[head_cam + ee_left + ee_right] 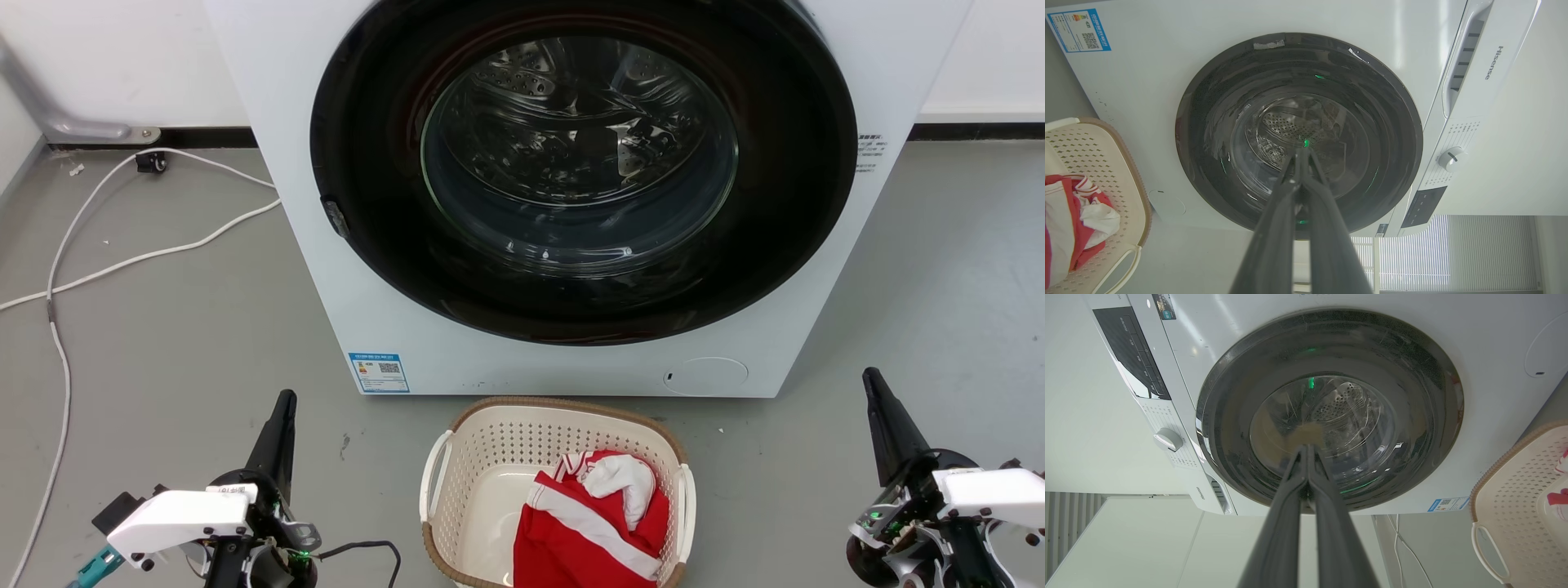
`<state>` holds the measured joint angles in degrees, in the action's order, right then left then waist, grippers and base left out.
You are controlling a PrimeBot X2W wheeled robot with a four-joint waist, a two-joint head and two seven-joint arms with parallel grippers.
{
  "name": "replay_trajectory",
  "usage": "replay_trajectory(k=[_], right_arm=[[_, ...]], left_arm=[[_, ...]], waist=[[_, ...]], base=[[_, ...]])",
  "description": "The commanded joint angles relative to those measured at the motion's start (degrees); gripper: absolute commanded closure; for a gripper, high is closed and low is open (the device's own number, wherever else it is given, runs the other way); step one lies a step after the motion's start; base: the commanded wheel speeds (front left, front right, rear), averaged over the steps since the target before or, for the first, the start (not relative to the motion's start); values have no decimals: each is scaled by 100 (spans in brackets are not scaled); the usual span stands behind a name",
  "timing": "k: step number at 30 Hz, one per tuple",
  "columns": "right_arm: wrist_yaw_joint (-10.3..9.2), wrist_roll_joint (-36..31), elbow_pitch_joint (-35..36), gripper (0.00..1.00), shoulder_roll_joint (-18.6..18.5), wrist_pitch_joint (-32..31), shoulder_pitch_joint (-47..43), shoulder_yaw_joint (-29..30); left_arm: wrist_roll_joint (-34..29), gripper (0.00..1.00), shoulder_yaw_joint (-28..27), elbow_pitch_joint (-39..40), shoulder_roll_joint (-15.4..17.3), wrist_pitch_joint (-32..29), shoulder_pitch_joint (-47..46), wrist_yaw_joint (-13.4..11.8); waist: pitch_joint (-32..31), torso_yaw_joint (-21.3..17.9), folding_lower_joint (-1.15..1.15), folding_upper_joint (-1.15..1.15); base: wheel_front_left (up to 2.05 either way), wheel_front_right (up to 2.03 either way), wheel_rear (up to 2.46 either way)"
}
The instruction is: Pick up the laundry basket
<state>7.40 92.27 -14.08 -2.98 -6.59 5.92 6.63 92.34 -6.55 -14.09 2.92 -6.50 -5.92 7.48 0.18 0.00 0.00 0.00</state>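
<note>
Left pincer (285, 402): fingers pressed together, holding nothing; well apart from the basket's left handle (433, 482).
Right pincer (870, 380): fingers likewise together, empty; well apart from the right handle (688, 500).
Laundry basket (506, 445): upright on the floor (163, 351), between the two pincers, just in front of the washer (571, 367); a red-and-white garment (592, 527) lies inside.
Step in hand: approach; no contact with the basket is made yet.
Next move: judged to require parting both sets of fingers, bringing each arm inward to its side handle, and closing evenly so the basket lifts level.
Surface: grey, smooth floor; a white cable (122, 261) trails toward its back-left corner.
Room: white wall (122, 57) behind the washer; washer door shut.
</note>
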Motion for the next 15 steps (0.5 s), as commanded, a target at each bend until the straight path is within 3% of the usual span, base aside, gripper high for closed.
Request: replay_trajectory(k=[1,15], right_arm=[[17,-13,-3,100,14,-10,60,3],[17,-13,-3,100,14,-10,60,3]], left_arm=[[-28,100,-16,-3,0,-24,-60,2],[-28,100,-16,-3,0,-25,-60,2]], waist=[[0,0,0,0],[0,0,0,0]], base=[[0,0,0],[0,0,0]])
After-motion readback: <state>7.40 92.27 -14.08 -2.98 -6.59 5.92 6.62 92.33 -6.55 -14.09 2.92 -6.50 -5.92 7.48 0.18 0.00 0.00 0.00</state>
